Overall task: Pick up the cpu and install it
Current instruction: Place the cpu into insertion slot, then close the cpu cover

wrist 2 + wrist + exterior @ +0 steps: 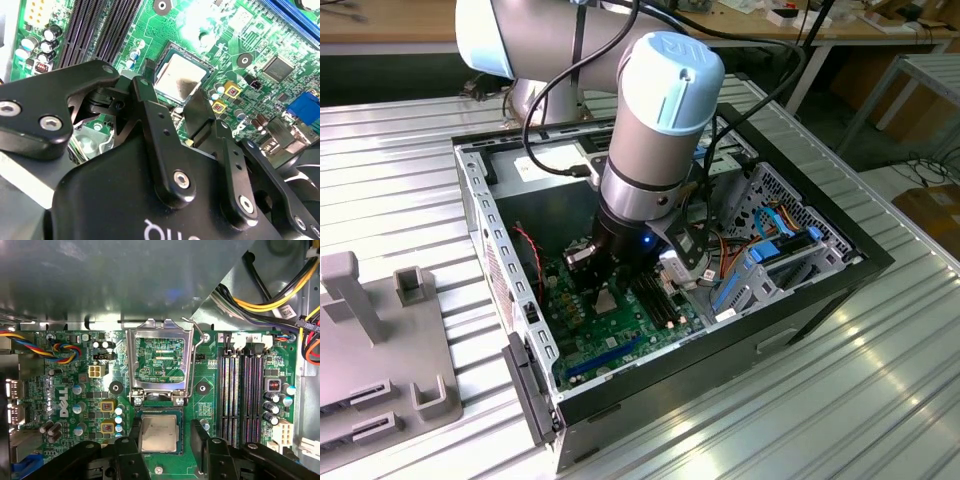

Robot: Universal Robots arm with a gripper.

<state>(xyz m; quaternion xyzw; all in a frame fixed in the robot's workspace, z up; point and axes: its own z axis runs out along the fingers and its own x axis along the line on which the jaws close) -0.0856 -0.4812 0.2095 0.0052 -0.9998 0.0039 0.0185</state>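
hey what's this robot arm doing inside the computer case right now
The arm reaches down into an open computer case, with its gripper hanging over the green motherboard. The cpu, silver top up, sits in the socket between the open fingers, which don't appear to grip it. The socket's metal frame stands flipped open.

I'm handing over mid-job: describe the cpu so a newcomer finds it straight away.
Look inside the open computer case at the green motherboard. The cpu lies in the socket under the raised metal load frame, between the open gripper fingers. Its plain silver-grey square top sets it apart from the dark memory slots beside it.
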